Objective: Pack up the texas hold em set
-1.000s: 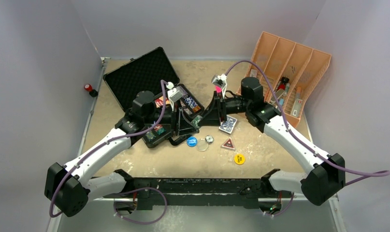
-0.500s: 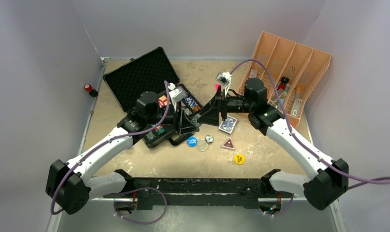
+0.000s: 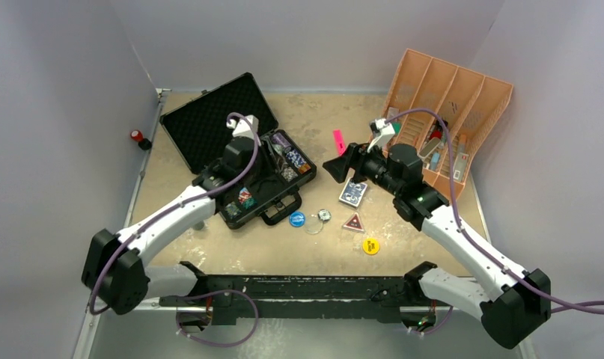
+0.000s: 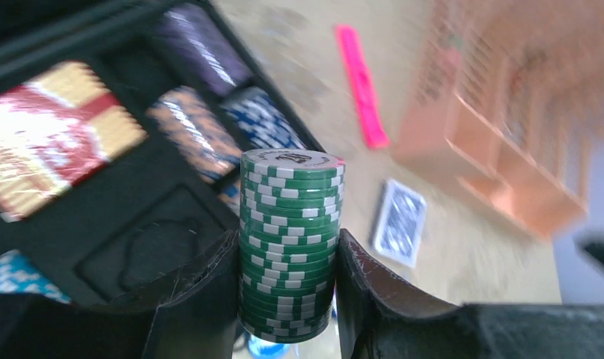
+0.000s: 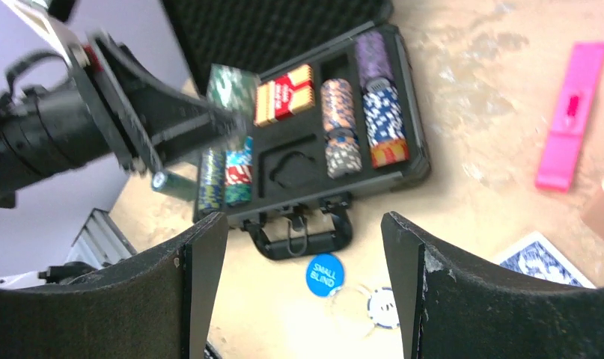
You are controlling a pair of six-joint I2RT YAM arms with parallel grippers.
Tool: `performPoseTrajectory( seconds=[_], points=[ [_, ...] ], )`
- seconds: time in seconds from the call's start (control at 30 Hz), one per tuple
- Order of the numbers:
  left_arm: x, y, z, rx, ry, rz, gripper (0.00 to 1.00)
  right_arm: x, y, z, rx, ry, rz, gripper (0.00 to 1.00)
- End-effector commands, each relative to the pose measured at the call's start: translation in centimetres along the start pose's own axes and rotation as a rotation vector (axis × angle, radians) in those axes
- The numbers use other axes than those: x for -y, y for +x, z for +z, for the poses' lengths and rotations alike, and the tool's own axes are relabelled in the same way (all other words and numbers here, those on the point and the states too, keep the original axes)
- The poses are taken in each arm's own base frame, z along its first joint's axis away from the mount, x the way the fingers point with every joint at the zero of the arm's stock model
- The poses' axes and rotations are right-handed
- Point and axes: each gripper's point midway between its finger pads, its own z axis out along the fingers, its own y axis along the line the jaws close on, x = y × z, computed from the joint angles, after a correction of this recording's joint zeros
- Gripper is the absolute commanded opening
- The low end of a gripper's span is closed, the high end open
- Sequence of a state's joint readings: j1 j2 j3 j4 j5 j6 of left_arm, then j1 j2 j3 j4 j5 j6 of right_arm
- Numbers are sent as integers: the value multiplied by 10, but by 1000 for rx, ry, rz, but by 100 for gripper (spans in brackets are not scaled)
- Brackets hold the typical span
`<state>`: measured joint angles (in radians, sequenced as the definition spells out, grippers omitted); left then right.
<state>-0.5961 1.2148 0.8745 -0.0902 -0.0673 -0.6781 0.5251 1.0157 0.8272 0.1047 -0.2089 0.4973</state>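
The case (image 3: 209,123) lay open on the table (image 3: 313,112), its foam lid thrown back and its base toward the arms, with the handle (image 5: 299,239) on the near edge. The left gripper (image 4: 287,258) was clamped on a green stack (image 4: 290,224) of chips, one finger on each side. The stack was upright and lifted above the case's base, close to the red deck (image 5: 286,93). That deck sat in its slot in the case. Beside it, on the side toward the marker (image 3: 338,140), rows of chips (image 5: 381,120) filled the slots: purple, orange, blue and white, some red. More chips (image 5: 239,176) lay in the slots on the case's other side, below the left gripper.

The right gripper (image 5: 302,224) hung to the right of the case, above the table. Its jaws were spread wide with nothing between them, and it pointed at the case.

The blue deck (image 3: 352,193) lay flat on the table right of the case, apart from it, under the right arm. The pink marker lay right of the case and farther back. Just in front of the case's handle lay a blue disc (image 3: 297,218) marked SMALL BLIND, with a pale disc (image 3: 325,215) next to it. A triangle (image 3: 352,222) and a yellow disc (image 3: 370,246) lay farther right of the case and nearer the arms. The orange tray (image 3: 422,82) stood well right of the case, by the wall, with small things in its slots
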Motion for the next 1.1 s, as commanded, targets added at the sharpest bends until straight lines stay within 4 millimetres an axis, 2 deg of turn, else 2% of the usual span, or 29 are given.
performPoseTrajectory(
  seconds=[0.0, 0.13, 0.27, 0.33, 0.6, 0.77, 1.07],
  points=[
    [-29, -90, 13, 365, -315, -246, 0, 11, -12, -3, 96, 61, 18, 77],
    [-55, -100, 45, 429, -522, -303, 0, 16, -5, -3, 93, 70, 33, 77],
    [-79, -114, 60, 537, -713, -308, 0, 18, -1, -2, 94, 70, 38, 77],
    [-90, -112, 67, 549, -778, -297, 0, 19, 0, -1, 97, 74, 37, 77],
    [-105, -91, 101, 530, -811, -287, 0, 25, 5, 2, 87, 89, 24, 77],
    [-113, -76, 112, 499, -825, -282, 0, 26, 10, 4, 72, 83, 23, 77],
    [-122, -65, 129, 466, -858, -220, 0, 24, 10, 2, 73, 72, 17, 77]
  ],
)
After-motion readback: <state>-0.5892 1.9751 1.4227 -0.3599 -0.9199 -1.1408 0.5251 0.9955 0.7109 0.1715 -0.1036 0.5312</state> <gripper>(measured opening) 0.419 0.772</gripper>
